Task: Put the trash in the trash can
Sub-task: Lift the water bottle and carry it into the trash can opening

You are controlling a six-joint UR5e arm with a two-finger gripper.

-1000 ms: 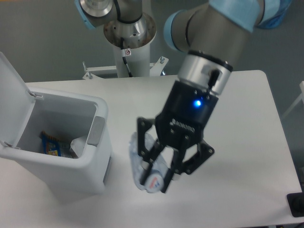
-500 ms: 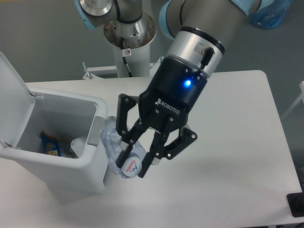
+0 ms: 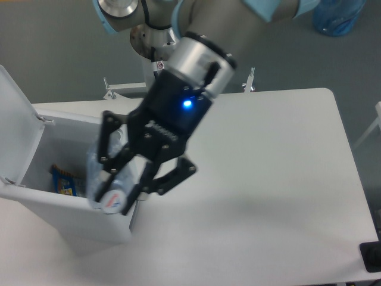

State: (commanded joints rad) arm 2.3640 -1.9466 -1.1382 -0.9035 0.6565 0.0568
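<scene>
White table [image 3: 280,196] carries the open trash can [image 3: 71,220] at its left end, lid tipped back. Above the can's opening, the end effector [image 3: 116,182] grasps the crushed bottle [image 3: 104,185], white cap facing the camera. Inside the can lies a blue wrapper [image 3: 62,180].

Trash can [image 3: 36,205] stands on the left part of the worktop [image 3: 274,179], lid [image 3: 15,128] raised at its far-left side. Pincer [image 3: 116,193] holds the bottle [image 3: 104,185] over the can's right rim, above the opening. A packet [image 3: 62,180], possibly a wrapper, lies inside the can, left of the bottle.
</scene>
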